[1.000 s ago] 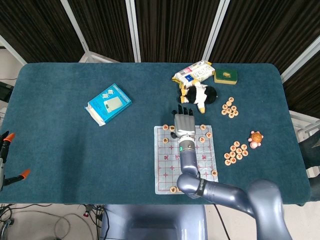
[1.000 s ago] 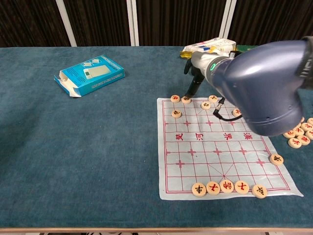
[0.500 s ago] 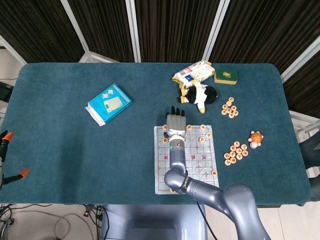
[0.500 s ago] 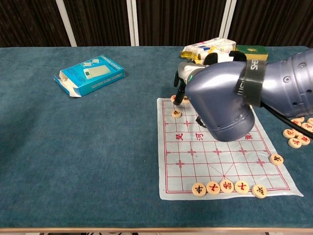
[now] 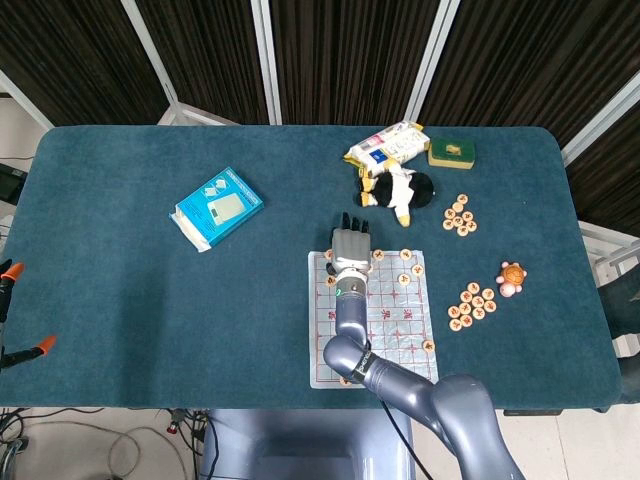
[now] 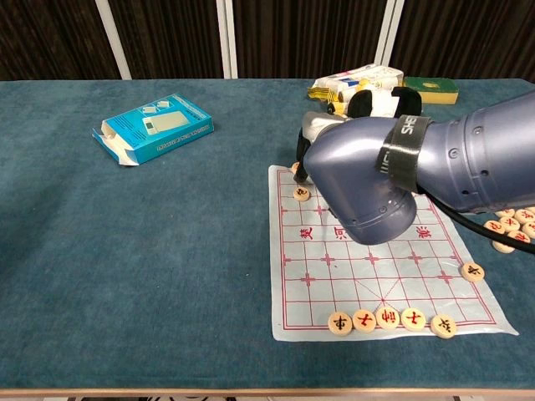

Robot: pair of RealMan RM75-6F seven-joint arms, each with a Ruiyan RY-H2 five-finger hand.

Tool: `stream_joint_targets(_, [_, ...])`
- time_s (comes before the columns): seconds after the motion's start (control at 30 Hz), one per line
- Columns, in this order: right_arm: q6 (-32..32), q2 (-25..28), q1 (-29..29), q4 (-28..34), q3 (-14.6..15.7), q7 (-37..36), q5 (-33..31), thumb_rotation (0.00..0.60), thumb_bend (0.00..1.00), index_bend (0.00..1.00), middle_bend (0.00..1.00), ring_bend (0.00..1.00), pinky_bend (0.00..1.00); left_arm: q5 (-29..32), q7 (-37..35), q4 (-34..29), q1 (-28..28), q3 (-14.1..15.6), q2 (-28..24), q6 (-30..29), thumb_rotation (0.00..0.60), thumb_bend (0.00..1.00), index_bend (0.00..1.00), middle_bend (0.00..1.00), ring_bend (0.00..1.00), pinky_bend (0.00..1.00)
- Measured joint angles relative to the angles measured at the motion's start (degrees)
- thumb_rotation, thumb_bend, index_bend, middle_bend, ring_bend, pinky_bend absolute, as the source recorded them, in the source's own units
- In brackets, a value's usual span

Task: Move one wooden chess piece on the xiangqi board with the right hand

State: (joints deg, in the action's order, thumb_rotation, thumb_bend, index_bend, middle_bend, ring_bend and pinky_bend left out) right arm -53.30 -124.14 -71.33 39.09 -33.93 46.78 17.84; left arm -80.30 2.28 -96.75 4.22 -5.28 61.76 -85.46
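Note:
The xiangqi board (image 5: pixel 385 330) (image 6: pixel 368 284) is a pale sheet with red lines at the near middle of the table. Round wooden pieces lie on it: one near its far left corner (image 6: pixel 302 194), a few along the far edge (image 5: pixel 404 254), and a row at the near edge (image 6: pixel 376 318). My right hand (image 5: pixel 350 242) lies over the far left corner, fingers stretched forward and apart, dark fingertips (image 5: pixel 351 220) past the edge. I see nothing held in it. In the chest view my right arm (image 6: pixel 368 180) hides most of the hand. The left hand shows only at the left edge of the head view.
A blue box (image 5: pixel 216 207) (image 6: pixel 155 127) lies at the left. Beyond the board are a plush toy (image 5: pixel 398 188), a snack packet (image 5: pixel 385 143) and a green box (image 5: pixel 451 152). Loose piece clusters (image 5: pixel 459 214) (image 5: pixel 472 305) and a small turtle toy (image 5: pixel 512 278) sit to the right.
My right hand has slid left along the board's far edge toward the far left corner. The arm has swung left and now covers more of the board in the chest view.

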Motion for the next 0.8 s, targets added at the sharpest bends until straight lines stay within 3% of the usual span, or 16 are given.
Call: stream_joint_targets(0.8, [0.8, -0.7, 0.0, -1.7, -3.2, 1.5, 1.8, 0.6, 0.35, 0.45, 0.0, 0.0, 0.0, 0.5, 0.7, -0.3, 0.1, 0.0, 0.1, 0.3, 0.6, 0.01, 0.0, 0.0, 0.0, 0.04])
